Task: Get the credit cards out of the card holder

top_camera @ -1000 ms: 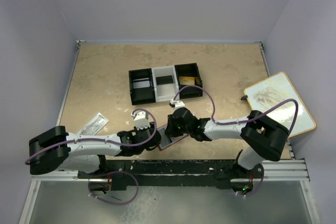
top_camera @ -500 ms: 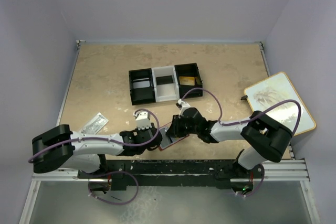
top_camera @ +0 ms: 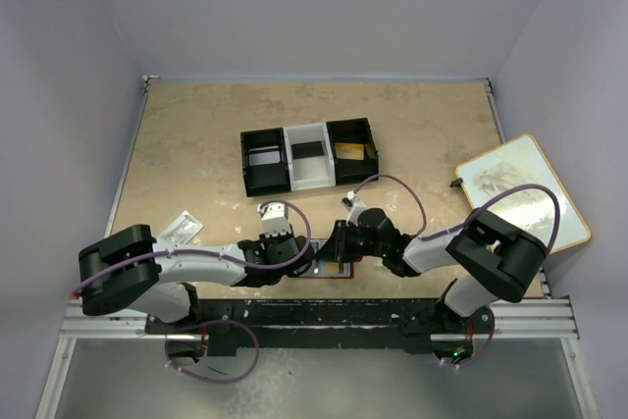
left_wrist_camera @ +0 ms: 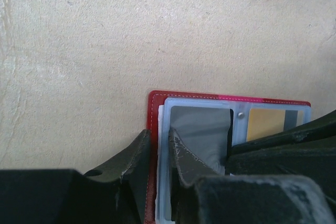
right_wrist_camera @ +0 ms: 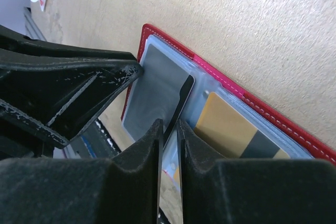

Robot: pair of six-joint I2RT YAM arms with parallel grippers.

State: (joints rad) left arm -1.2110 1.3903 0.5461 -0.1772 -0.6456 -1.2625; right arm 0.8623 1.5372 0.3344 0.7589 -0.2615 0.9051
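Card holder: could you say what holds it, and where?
The left gripper pinches the card holder by its left edge; the right gripper pinches a dark credit card.

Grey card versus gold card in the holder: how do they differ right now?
The grey card is plain; the gold card has a dark band at one end. The grey card fills the card holder half by the left gripper, the gold card the other half. The grey card's dark inner edge runs into the right gripper, between its fingers; the gold card lies beside them. Both sit in pale sleeves.
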